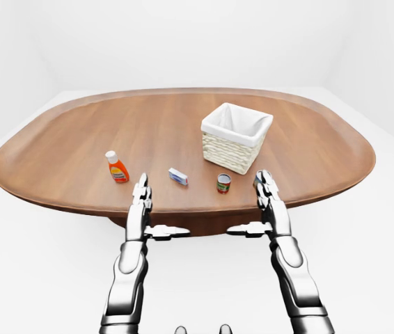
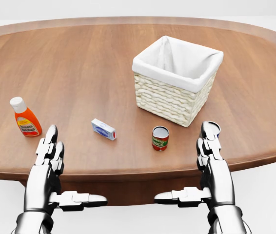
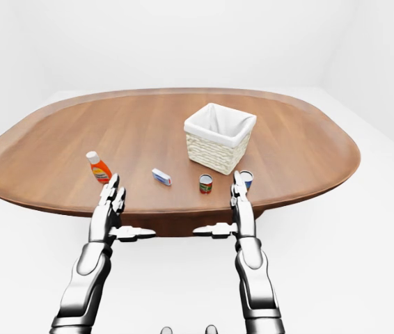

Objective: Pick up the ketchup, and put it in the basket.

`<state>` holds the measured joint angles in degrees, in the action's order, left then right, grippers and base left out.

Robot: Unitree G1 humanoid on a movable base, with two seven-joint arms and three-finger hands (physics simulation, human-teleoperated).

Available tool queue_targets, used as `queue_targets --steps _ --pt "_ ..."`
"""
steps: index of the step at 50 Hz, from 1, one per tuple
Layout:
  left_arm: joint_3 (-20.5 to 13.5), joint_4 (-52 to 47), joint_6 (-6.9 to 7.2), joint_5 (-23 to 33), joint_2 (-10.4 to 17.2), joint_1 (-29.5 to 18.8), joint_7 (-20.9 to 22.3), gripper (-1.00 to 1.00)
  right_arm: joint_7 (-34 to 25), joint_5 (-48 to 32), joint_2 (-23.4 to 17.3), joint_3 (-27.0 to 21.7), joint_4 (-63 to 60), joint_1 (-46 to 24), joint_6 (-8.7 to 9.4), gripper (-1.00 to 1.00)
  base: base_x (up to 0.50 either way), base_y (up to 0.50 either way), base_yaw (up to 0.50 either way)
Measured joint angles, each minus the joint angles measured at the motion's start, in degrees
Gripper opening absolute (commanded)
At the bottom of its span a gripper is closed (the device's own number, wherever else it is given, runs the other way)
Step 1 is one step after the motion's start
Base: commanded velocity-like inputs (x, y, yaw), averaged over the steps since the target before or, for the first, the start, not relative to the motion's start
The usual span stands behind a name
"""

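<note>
Your left hand [image 2: 50, 153] and right hand [image 2: 210, 146] are hovering spread and empty at the oval wooden surface [image 2: 79, 63] edge. The orange white-capped ketchup bottle [image 2: 25, 117] is standing just beyond the left hand, well apart from the white-lined wicker basket [image 2: 176, 80]. Risk: a sideways approach is likely tipping the narrow bottle.
</note>
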<state>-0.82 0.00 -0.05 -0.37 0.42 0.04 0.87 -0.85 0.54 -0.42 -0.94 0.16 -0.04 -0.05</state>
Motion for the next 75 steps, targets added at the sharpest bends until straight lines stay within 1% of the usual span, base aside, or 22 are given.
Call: queue_targets --steps 10,15,20,34,38,43,60,75 --pt "-0.7 -0.2 -0.24 -0.1 0.4 0.3 0.8 1.0 -0.3 -0.1 -0.4 -0.9 0.2 0.0 -0.29 1.0 0.0 0.0 0.0" --pt "-0.8 -1.2 -0.01 -0.2 0.4 0.8 1.0 1.0 -0.1 -0.5 -0.4 -0.7 -1.3 0.7 0.14 1.0 0.0 0.0 0.0" --pt "-0.8 -4.3 0.78 -0.2 0.4 2.4 1.4 1.0 0.6 -2.1 -0.1 0.1 -5.4 2.6 1.24 1.0 0.0 0.0 0.0" --pt "-0.7 -18.5 3.64 -0.8 -0.1 9.9 2.9 1.0 2.3 -6.4 0.3 4.0 -18.9 9.7 4.48 1.0 0.0 0.0 0.0" --pt "-1.2 -21.9 4.37 -1.2 -0.2 11.6 3.4 1.0 2.8 -7.2 0.2 4.8 -21.6 11.1 5.02 1.0 0.0 0.0 0.0" --pt "-1.8 -24.8 4.99 -1.6 -0.4 12.9 4.0 1.0 3.3 -7.7 0.2 5.4 -23.7 12.3 5.05 1.0 0.0 0.0 0.0" --pt "-2.7 -28.6 5.05 -2.1 -0.9 14.5 4.8 1.0 4.7 -9.7 0.0 6.3 -26.2 13.6 5.03 1.0 0.0 0.0 0.0" --pt "-2.6 -29.3 5.05 -1.8 -0.9 14.7 5.0 1.0 5.2 -10.9 -0.1 6.7 -27.4 14.5 5.02 1.0 0.0 0.46 0.0"
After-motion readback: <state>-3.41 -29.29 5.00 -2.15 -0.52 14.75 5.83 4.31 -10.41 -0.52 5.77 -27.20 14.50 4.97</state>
